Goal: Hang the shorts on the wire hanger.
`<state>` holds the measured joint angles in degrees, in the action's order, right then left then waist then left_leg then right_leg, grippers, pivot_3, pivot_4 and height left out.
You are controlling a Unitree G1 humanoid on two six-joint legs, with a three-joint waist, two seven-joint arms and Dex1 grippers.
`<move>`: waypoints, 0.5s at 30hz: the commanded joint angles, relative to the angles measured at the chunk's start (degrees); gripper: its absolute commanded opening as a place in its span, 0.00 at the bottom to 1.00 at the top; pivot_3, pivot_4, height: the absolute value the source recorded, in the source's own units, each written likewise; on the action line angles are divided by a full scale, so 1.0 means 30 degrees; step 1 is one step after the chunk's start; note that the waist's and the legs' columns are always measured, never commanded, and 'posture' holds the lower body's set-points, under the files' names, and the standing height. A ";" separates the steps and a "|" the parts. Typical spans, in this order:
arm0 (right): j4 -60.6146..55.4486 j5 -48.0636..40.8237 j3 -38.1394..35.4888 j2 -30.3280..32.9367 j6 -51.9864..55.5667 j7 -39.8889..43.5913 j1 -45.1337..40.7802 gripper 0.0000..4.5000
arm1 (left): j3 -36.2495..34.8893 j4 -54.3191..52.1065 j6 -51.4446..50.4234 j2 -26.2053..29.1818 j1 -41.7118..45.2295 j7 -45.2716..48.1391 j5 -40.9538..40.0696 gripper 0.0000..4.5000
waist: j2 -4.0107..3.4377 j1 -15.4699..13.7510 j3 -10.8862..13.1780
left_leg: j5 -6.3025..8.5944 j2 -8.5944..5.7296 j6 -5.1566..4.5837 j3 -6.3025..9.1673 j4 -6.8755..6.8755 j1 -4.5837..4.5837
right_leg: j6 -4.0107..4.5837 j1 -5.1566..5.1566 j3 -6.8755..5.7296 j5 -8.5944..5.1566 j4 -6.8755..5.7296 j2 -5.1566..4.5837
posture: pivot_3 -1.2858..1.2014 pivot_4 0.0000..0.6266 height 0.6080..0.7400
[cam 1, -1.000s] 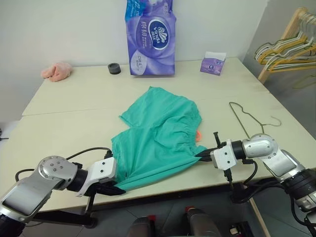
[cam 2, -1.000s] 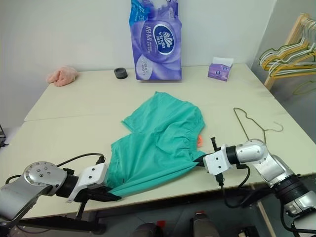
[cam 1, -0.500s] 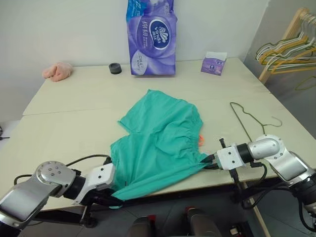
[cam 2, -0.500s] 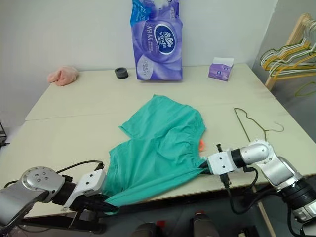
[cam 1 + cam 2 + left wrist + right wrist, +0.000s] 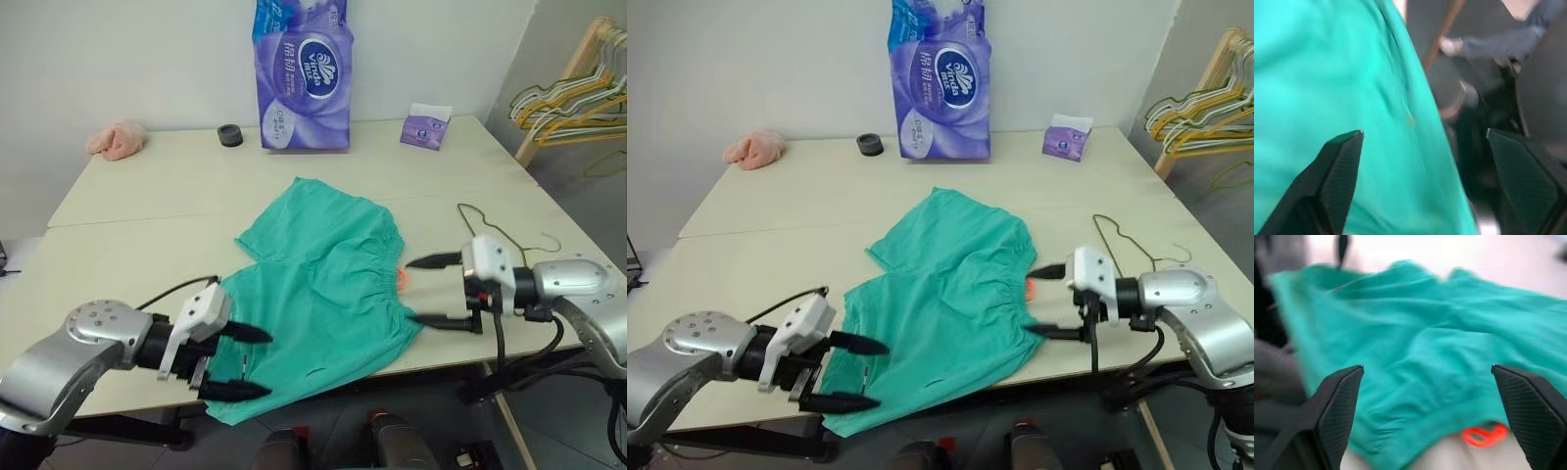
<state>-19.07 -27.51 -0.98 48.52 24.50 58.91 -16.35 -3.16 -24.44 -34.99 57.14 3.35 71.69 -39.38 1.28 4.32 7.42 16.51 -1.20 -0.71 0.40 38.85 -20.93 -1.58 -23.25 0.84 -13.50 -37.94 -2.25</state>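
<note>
The teal-green shorts [image 5: 323,284] lie spread on the table, their near hem hanging a little over the front edge and a small orange tag [image 5: 403,278] at the waistband. At the shorts' near left corner my left gripper [image 5: 237,362] stands open, clear of the cloth. By the waistband's right end my right gripper [image 5: 427,290] is open too, raised above the table with nothing in it. The thin wire hanger [image 5: 495,233] lies flat on the table right of the shorts, behind the right gripper. In the right wrist view the shorts [image 5: 1415,362] and orange tag [image 5: 1484,435] show between the fingers.
A purple tissue pack [image 5: 302,73] stands at the back of the table [image 5: 147,225], with a small black roll [image 5: 229,135], a pink cloth [image 5: 116,139] and a small purple tissue box [image 5: 424,127]. A rack with bunched hangers [image 5: 573,93] stands off the table's right.
Both grippers let go of the shorts' near edge and opened wide, rising off the table. The released shorts settled flat, with the near hem draping over the table's front edge.
</note>
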 commanded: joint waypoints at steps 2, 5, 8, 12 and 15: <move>0.1111 0.2103 -0.2911 -0.0774 0.0700 -0.5180 0.0618 1.00 | -0.0617 0.0004 0.0217 -0.1498 0.2016 -0.1697 -0.0400 0.93 | 0.0000 -0.0017 -0.0001 | 0.0001 -0.0003 0.0001 -0.0019 0.0002 -0.0002 | 0.0008 -0.0001 0.0015 0.0006 0.0001 0.0001 | 0.44 0.16 1.00; 0.2480 0.3942 -0.3795 -0.1711 0.2810 -0.9487 0.0626 1.00 | 0.0287 0.0395 0.0438 -0.2294 0.3547 -0.2109 0.0324 0.93 | 0.0010 0.0018 -0.0006 | 0.0000 -0.0014 0.0001 -0.0032 0.0001 -0.0002 | 0.0023 -0.0001 0.0023 0.0015 0.0000 0.0010 | 0.43 0.16 1.00; 0.4054 0.4610 -0.4486 -0.2859 0.4714 -1.2170 0.0136 1.00 | 0.0963 0.0881 -0.0222 -0.2559 0.4928 -0.1783 0.0188 0.93 | 0.0004 0.0223 -0.0006 | 0.0000 -0.0015 0.0001 -0.0060 -0.0006 0.0001 | 0.0049 -0.0004 0.0048 0.0028 -0.0007 0.0046 | 0.42 0.17 1.00; 0.7332 0.4992 -0.4884 -0.3706 0.5758 -1.3811 -0.1240 1.00 | 0.1572 0.1653 -0.0390 -0.2618 0.6667 -0.1005 0.0277 0.93 | -0.0016 0.0553 0.0006 | 0.0003 -0.0010 -0.0005 -0.0077 -0.0021 -0.0001 | 0.0047 -0.0015 0.0064 0.0022 -0.0003 0.0101 | 0.42 0.17 1.00; 1.0681 0.5208 -0.4682 -0.3847 0.5561 -1.4065 -0.2902 1.00 | 0.1978 0.2218 0.0008 -0.2836 0.7623 -0.0694 0.0719 0.93 | -0.0018 0.0876 0.0008 | 0.0022 -0.0014 -0.0039 -0.0102 -0.0025 -0.0001 | 0.0029 -0.0016 0.0083 0.0008 0.0005 0.0101 | 0.42 0.17 1.00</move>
<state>9.74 -12.55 -13.66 36.47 42.10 17.61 -22.35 2.67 -18.11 -35.97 48.92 24.62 68.74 -37.84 1.23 6.95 7.44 16.58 -1.25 -0.84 0.07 38.78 -20.93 -1.50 -23.30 1.10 -13.47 -37.91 -1.94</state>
